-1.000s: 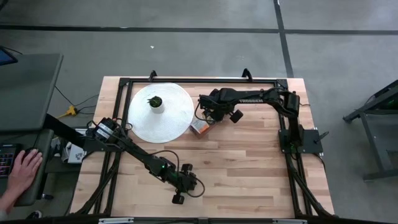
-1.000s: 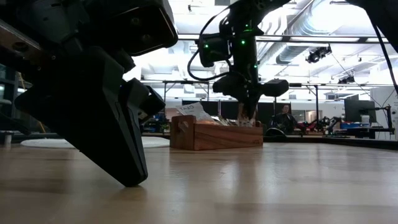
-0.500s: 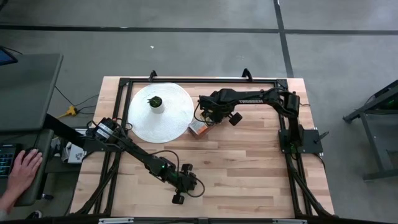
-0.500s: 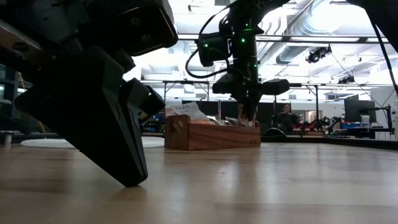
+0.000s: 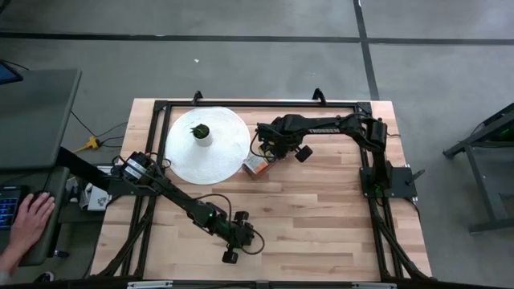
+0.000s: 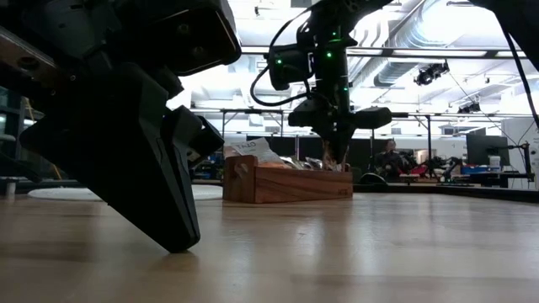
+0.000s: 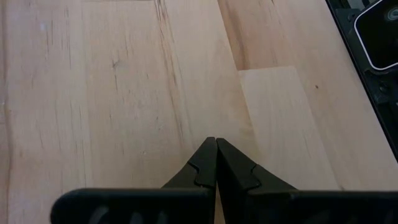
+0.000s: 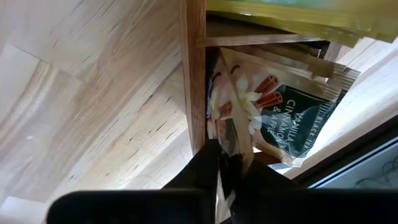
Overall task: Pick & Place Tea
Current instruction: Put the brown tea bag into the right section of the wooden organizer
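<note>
Found the right claw [image 8: 219, 149] over one end of the box [image 8: 194, 74], closed on the edge of a pale sachet [image 8: 231, 121], seemingly with only a thin pinch. Saw that sachet partly inside the end compartment, against a dark cinnamon sachet [image 8: 286, 112] and near green-yellow sachets [image 8: 298, 12]. Found the left claw [image 7: 216, 146] shut on nothing, low on the surface [image 7: 124, 93], well apart from the box.

Judged the risks as follows:
- Could lose the pale sachet on the lift, given so slight a hold on slick paper.
- Could drag the cinnamon sachet out too, the two being pressed together.
- Could snag on the box wall and shove or tip the box, apparently light and unfastened.
- Could brush the disc [image 5: 210, 148] just beside the box.

Learned of the grip from the right wrist view alone. Got only the layout from the high view, with the box at the disc's rim and the sachets too small to tell apart. Got from the low view the claw's tips down at the box's top and paper poking above the rim, but not what lay between the fingers.
</note>
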Controlling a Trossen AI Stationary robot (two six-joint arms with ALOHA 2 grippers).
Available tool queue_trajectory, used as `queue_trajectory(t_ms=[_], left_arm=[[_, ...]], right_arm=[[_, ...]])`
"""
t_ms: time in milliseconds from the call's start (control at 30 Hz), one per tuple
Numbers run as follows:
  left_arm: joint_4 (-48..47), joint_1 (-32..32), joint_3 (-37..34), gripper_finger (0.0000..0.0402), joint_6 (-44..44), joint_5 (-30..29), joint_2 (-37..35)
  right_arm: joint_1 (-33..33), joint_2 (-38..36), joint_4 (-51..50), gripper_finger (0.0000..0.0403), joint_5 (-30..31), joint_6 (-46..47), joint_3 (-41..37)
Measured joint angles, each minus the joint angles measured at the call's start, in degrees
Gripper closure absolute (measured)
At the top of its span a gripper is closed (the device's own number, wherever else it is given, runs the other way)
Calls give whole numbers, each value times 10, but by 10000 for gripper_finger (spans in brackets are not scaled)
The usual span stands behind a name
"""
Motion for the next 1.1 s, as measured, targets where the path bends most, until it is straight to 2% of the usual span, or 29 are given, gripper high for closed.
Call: queue_trajectory(t_ms=[933,1100], left_arm=[[0,0,0,401,0,0,0],[0,0,0,401,0,1,0]], right_arm=[[0,-3,2,251,10,62,0],[0,-3,-2,223,22,67,21]])
